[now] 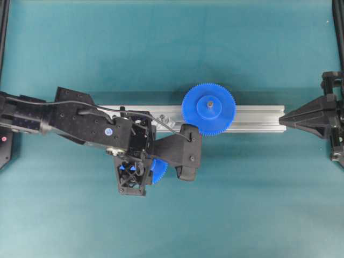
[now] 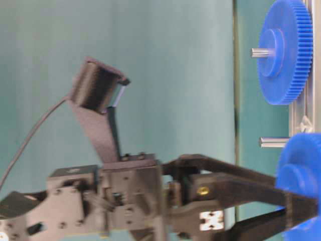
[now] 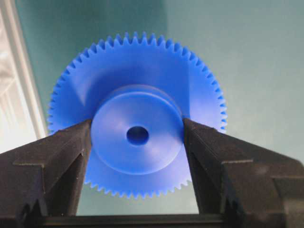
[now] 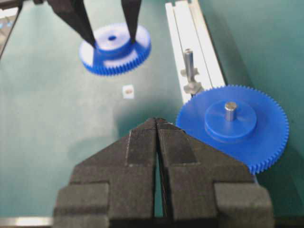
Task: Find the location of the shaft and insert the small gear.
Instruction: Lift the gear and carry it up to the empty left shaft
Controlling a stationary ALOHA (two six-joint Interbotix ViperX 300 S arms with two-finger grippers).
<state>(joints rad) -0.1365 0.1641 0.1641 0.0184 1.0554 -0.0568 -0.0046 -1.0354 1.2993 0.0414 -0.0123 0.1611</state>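
Two blue gears: left tool (image 3: 137, 137) pinching small gear (image 3: 137, 135) hub; right tool (image 4: 156, 124) pressed together.

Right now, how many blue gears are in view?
2. The small gear is held by its hub in the left pincer, off the rail. The big gear sits on the aluminium rail, on its pin. None seems hidden.

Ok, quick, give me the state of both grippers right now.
Left gripper: closed on the hub of the small gear, holding it.
Right gripper: closed, holding nothing.
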